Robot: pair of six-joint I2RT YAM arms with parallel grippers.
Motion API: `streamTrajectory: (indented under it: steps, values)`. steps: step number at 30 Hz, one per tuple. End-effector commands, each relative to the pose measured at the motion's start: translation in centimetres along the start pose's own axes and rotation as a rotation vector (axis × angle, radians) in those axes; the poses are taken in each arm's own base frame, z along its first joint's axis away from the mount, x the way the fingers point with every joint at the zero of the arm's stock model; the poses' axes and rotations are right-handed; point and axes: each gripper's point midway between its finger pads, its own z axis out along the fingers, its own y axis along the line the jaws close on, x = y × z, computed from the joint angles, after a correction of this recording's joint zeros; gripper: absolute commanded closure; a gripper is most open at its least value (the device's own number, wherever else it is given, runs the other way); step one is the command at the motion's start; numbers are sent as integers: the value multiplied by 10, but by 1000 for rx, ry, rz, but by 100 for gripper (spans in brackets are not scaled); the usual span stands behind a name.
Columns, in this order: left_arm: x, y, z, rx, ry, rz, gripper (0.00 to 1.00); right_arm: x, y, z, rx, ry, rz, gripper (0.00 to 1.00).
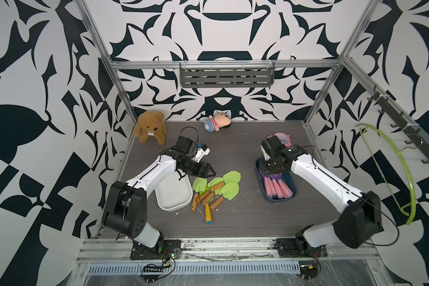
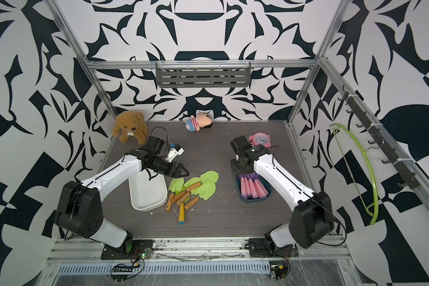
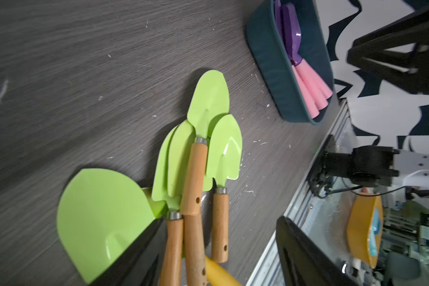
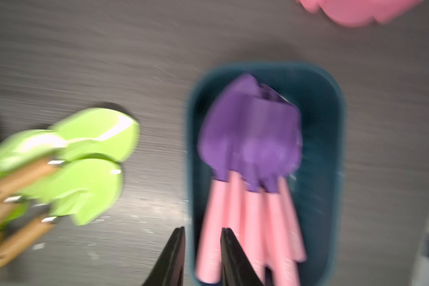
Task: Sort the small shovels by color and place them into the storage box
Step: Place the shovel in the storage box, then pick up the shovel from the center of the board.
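Note:
Several green small shovels [image 1: 218, 188] [image 2: 196, 185] with brown handles lie piled mid-table, one with a yellow, blue-tipped handle [image 1: 207, 215]. My left gripper [image 3: 221, 247] hovers open over the pile's far end, jaws wide either side of the handles and not touching them. A white storage box [image 1: 174, 195] sits empty under the left arm. Several purple shovels [image 4: 250, 128] with pink handles lie in a dark blue storage box [image 4: 327, 148] [image 1: 295, 192]. My right gripper [image 4: 202, 232] hangs over that box, its jaws a little apart and holding nothing. The right wrist view is blurred.
A brown teddy bear [image 1: 150, 127] sits at the back left and a small doll [image 1: 217, 122] lies against the back wall. A pink alarm clock [image 1: 281, 137] stands behind the right wrist. A green hanger [image 1: 396, 168] hangs on the right wall.

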Motion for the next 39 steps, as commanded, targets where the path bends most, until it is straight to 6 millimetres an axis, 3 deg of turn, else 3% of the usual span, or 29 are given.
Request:
streamTrajectory:
  steps: [1, 6, 19, 25, 29, 39]
  values:
    - [14, 6, 1, -102, 61, 154, 28, -10, 38, 6, -128, -69, 50, 71]
    - [35, 9, 30, -265, 210, 352, 33, -7, 53, 11, -124, -73, 18, 71]
    - [47, 20, 84, -383, 427, 453, 40, 13, 62, 28, -117, -65, 6, 72]
    - [45, 24, 98, -437, 463, 484, 47, 20, 63, 33, -126, -64, 9, 72]
    - [44, 27, 103, -454, 471, 492, 59, 23, 62, 34, -126, -65, 11, 72]
    - [38, 25, 96, -483, 448, 504, 87, 21, 60, 32, -120, -85, 11, 72]
